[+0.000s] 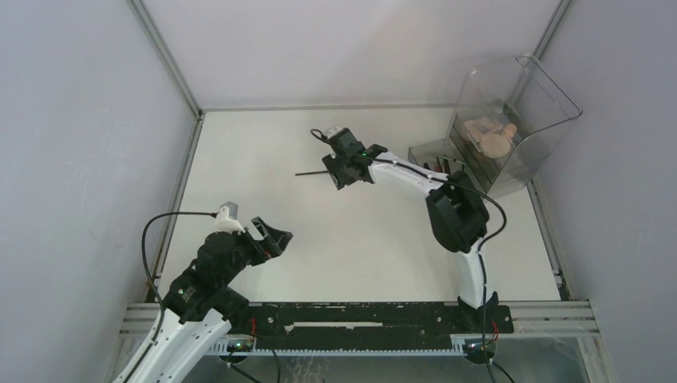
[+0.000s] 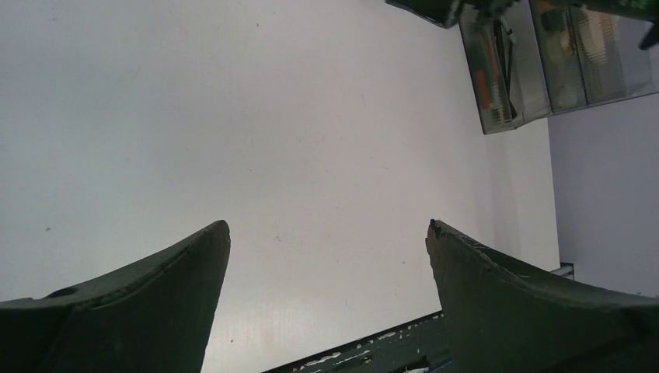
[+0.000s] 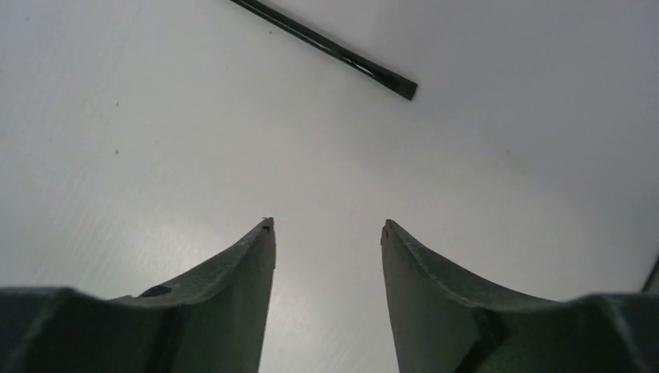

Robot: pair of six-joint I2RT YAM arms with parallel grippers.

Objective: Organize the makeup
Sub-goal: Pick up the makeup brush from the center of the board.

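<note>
Makeup pencil (image 1: 310,172), thin and black, lies flat on the white tabletop (image 1: 359,239), well apart from the clear smoky organizer (image 1: 551,132) and to its left in the overhead view. In the right wrist view the pencil (image 3: 326,48) runs slantwise across the bare surface ahead of the fingertips and touches neither finger.

Right hand (image 1: 337,174) hangs just beside the pencil's end on the organizer's side. Its fingers stand apart and grasp nothing, with only tabletop showing between them (image 3: 326,225).

Left hand (image 1: 275,239) sits farther from the organizer than the right hand, toward the near left of the tabletop. It is spread wide and empty (image 2: 330,225).

Round beige compacts (image 1: 491,136) rest inside the organizer's tall rear compartment. The left wrist view shows the organizer (image 2: 513,85) at upper right. Slim items stand in its low front compartments, but they are too small to identify.
</note>
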